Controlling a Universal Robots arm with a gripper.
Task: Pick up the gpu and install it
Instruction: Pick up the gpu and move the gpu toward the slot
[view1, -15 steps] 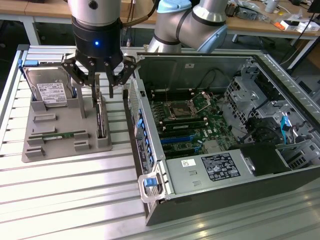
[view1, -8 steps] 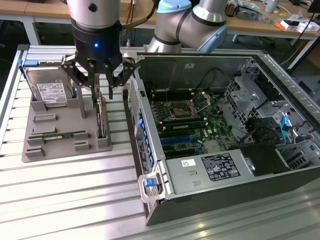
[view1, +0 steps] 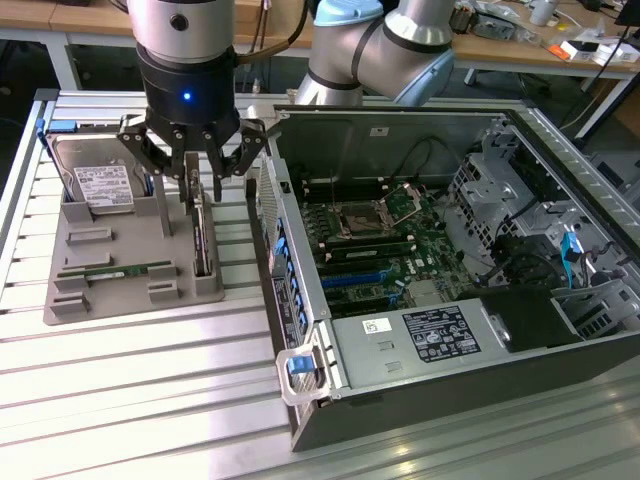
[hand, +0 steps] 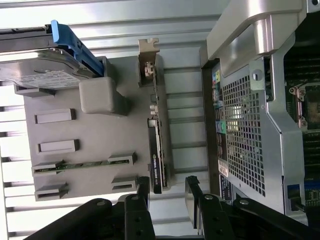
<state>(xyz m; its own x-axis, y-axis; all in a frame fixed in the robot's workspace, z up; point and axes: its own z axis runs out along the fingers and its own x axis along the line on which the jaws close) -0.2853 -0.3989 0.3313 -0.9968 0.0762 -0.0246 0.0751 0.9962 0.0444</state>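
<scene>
The gpu (view1: 203, 236) is a thin dark card that stands on its edge in a slot of the grey holder (view1: 120, 295), beside the open computer case (view1: 440, 330). My gripper (view1: 203, 186) hangs right over the card's top edge, open, with a finger on each side of it. In the wrist view the gpu (hand: 157, 130) runs away from the gripper (hand: 168, 191), silvery bracket at its far end. Its near end lies between the two fingertips (hand: 192, 186), closer to one, with a gap on the case side.
The holder also carries a silver hard drive (view1: 95, 182) with a white label and a green memory stick (view1: 115, 270) standing on its long edge. The case's rear wall (hand: 245, 135) stands close beside the gpu. Inside the case lie the motherboard (view1: 385, 235) and its blue slots (view1: 365, 282).
</scene>
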